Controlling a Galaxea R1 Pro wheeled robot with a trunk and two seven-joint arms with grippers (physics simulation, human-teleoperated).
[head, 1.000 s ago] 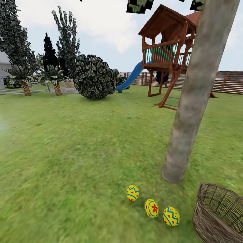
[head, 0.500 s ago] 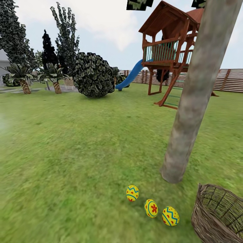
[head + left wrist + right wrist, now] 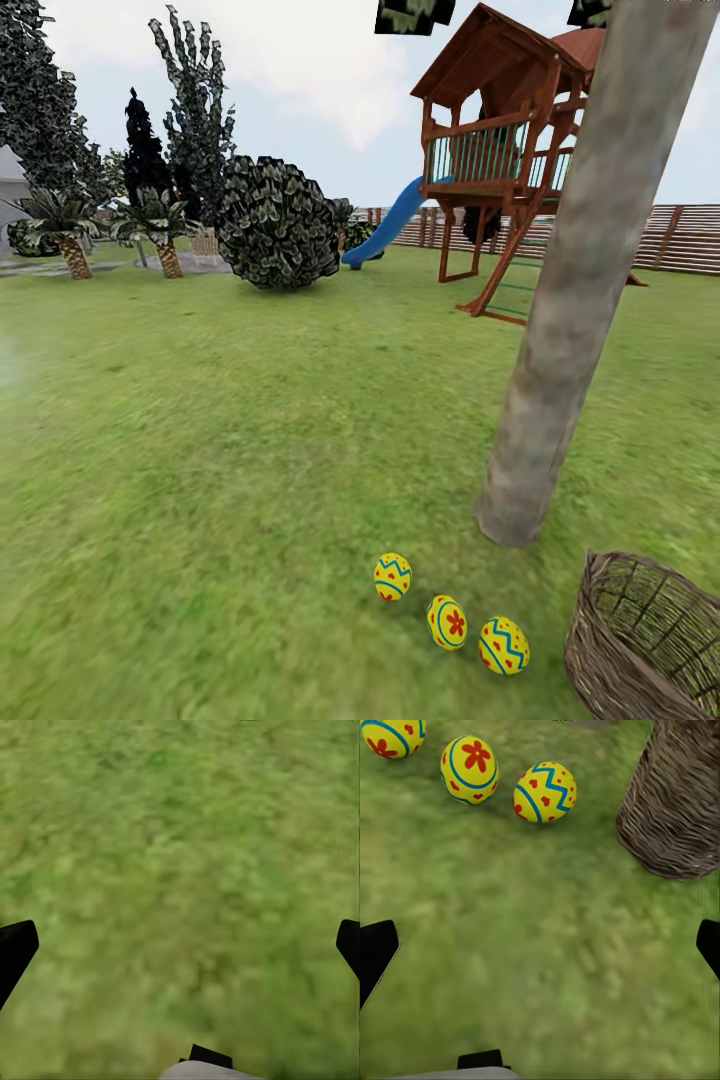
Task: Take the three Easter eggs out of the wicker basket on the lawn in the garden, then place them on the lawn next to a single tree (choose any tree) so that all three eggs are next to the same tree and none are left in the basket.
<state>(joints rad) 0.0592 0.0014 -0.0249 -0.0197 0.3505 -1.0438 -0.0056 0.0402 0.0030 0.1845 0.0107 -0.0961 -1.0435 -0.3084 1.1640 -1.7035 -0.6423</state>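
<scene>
Three Easter eggs (image 3: pixel 448 622) lie in a row on the lawn (image 3: pixel 220 450), just beside the foot of the thick leaning tree (image 3: pixel 560 330). The wicker basket (image 3: pixel 650 640) stands close by them, what shows of its inside bare. Left end effector (image 3: pixel 180 945) spread wide over grass; right end effector (image 3: pixel 540 945) spread wide too, eggs and basket ahead of it.
</scene>
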